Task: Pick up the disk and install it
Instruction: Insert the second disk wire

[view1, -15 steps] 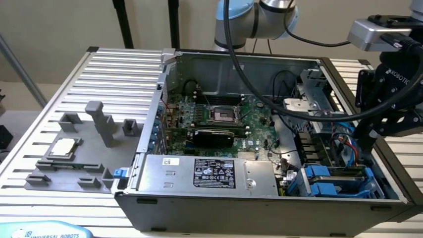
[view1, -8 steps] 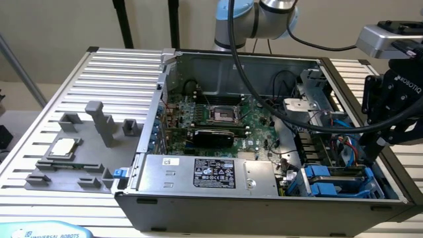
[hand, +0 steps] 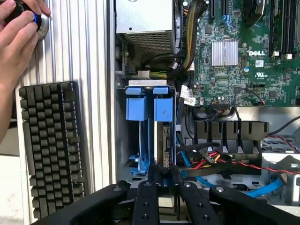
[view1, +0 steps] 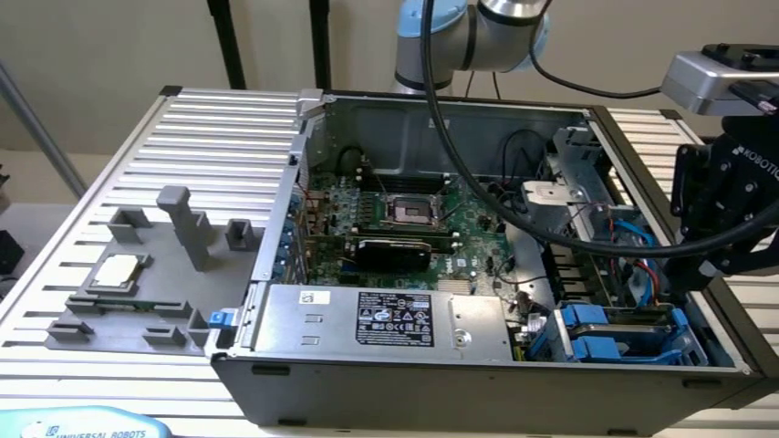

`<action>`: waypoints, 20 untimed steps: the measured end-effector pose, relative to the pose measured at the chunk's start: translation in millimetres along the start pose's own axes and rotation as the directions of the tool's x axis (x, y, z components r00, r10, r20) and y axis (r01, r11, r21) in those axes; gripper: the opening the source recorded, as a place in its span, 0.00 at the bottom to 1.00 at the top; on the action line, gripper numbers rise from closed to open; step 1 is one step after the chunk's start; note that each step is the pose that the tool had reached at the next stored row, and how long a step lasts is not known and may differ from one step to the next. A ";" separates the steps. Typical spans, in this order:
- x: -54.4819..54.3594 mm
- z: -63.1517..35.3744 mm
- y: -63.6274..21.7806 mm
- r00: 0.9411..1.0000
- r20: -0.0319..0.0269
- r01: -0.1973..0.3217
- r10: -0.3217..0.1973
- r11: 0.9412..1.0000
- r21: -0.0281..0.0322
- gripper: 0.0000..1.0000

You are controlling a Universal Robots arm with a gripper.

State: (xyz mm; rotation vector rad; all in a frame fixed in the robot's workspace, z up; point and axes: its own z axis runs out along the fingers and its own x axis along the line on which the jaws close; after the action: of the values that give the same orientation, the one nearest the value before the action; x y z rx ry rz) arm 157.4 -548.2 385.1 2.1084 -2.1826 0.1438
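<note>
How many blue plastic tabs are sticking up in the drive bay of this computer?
2. One blue tab and a second blue tab stand side by side in the drive bay, just ahead of the gripper. More could be hidden deeper in the bay.

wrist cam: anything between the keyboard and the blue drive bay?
Bare ribbed table strip and the case wall; nothing loose lies between keyboard and blue drive bay.

Black fingers (hand: 163, 174) over blue-railed disk (hand: 157, 110) in case bay, keyboard (hand: 49, 145) alongside.
</note>
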 end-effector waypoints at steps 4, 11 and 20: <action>0.3 0.3 0.0 1.000 -0.001 0.000 0.000 1.000 0.000 0.24; 1.0 1.3 0.9 1.000 -0.002 0.000 0.000 1.000 0.000 0.16; 4.3 3.8 28.4 1.000 0.014 -0.008 0.007 0.998 0.054 0.16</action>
State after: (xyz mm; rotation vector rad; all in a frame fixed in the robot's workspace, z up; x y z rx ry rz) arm 128.9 -552.0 382.1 2.1353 -2.2195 0.1925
